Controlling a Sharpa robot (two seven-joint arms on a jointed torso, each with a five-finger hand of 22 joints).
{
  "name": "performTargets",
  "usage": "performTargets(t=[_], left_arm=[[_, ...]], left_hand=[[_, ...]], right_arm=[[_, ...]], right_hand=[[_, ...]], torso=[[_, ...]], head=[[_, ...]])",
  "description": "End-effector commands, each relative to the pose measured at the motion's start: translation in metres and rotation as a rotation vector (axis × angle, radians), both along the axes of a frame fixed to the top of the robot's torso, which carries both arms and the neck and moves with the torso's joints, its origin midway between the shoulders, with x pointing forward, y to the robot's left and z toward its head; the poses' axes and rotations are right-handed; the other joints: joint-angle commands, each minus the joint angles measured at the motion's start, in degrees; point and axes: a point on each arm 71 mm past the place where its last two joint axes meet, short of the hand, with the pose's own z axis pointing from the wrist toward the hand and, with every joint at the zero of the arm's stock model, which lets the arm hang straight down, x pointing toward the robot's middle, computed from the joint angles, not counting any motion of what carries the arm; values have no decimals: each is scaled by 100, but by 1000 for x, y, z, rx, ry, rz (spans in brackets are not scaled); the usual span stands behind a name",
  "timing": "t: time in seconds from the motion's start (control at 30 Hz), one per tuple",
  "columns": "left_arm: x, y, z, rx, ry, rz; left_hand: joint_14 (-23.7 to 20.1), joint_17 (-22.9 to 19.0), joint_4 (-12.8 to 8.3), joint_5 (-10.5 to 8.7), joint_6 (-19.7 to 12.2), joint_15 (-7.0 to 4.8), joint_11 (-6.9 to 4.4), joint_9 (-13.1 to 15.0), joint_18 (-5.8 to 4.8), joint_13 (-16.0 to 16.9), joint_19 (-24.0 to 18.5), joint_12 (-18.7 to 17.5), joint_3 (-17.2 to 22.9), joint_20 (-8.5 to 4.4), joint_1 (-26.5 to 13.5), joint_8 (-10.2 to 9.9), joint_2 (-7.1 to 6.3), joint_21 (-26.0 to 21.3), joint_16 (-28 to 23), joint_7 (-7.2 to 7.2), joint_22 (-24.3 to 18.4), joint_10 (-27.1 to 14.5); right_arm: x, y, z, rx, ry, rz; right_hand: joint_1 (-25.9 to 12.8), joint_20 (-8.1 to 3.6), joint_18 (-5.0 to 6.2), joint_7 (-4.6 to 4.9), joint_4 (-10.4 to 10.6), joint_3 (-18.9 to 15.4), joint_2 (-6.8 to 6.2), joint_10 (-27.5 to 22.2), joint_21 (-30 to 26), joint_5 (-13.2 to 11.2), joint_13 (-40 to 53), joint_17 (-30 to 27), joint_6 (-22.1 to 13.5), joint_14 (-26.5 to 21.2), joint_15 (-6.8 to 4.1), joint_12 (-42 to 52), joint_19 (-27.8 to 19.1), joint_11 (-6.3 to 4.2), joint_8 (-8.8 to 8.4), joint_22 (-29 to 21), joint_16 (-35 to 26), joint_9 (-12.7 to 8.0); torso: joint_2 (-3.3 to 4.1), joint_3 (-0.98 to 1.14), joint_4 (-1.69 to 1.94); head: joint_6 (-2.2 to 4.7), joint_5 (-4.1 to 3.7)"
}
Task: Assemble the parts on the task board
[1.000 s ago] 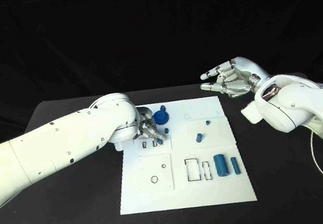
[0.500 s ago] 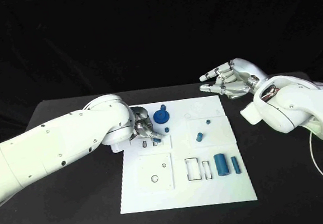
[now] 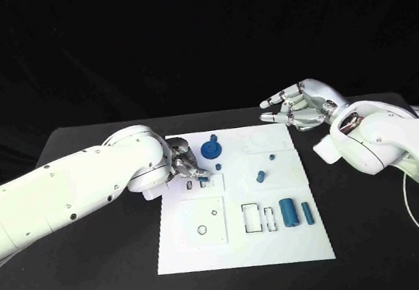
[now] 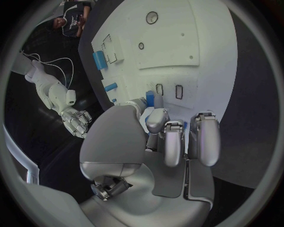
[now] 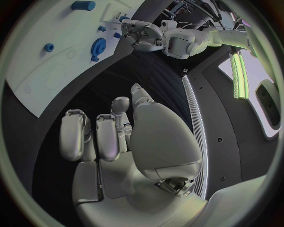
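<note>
While the left robot hand (image 3: 188, 166) is hovering low over the task board (image 3: 286, 240), its fingers are curling around a small blue part (image 4: 150, 99) right by two little rectangular slots, so I'd guess it's mid-insertion. The right robot hand (image 3: 299, 105) is idling off the board with fingers loosely spread, holding nothing. Several blue pieces are lying loose, so plenty's left.

A smooth, matt white plastic-looking task board (image 3: 287, 243) is laid on a matt black table (image 3: 102, 277). Small blue parts (image 3: 288, 213) appear plastic. Brushed silver metal is seen on the left hand (image 4: 172, 137), glossy white shell on its arm (image 3: 59, 195).
</note>
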Motion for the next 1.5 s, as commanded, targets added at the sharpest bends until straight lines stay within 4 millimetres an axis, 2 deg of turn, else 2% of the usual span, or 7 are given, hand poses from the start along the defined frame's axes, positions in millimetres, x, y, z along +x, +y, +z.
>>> performTargets(t=[0.03, 1.0, 1.17, 1.5], left_arm=[[0, -2, 0, 13, -35, -16], [-3, 0, -12, 112, 23, -84], [-3, -1, -12, 116, 27, -89], [-1, -3, -14, 117, 30, -87]], left_hand=[[590, 1506, -953, 8, 21, 32, 3, 13, -40, 5, 138, 21, 1008, 2, -66, 18, -18, -11, 17, -36, 654, 43], [590, 1506, -1014, 3, 14, 34, 5, 38, -38, 1, 135, 16, 1092, 3, -104, 24, -49, -19, 17, -33, 650, 44], [590, 1506, -1014, 3, 14, 34, 5, 38, -38, 1, 135, 16, 1092, 3, -104, 24, -49, -19, 17, -33, 650, 44], [590, 1506, -1018, -11, 31, 40, 10, 66, -39, 24, 135, 39, 1130, 8, -222, 39, -57, -21, 17, -35, 653, 66]], right_arm=[[-1, 3, -1, -11, 5, 32], [-2, 5, -4, 0, 25, 47], [-2, 6, -5, 1, 27, 50], [-3, 8, -5, 3, 27, 56]], right_hand=[[-1, 0, 88, -15, -1, -29, 19, -51, -34, 35, -10, 0, -8, 191, 29, -29, -41, 2, 14, -7, -25, 5], [-42, 1, 93, -15, 25, -59, 28, -48, -53, 44, -21, -2, -10, 193, 30, -29, -53, 4, 15, -29, -34, 5], [-46, 1, 93, -15, 28, -62, 30, -47, -54, 45, -22, -2, -10, 193, 30, -29, -54, 4, 15, -31, -35, 5], [-46, 1, 93, -15, 28, -62, 30, -47, -54, 45, -22, -2, -10, 193, 30, -29, -54, 4, 15, -31, -35, 5]], torso=[[1, -3, -6], [8, -5, 2], [10, 2, 9], [12, 3, 0]], head=[[-4, 11], [-43, 13], [-53, 26], [-52, 34]])
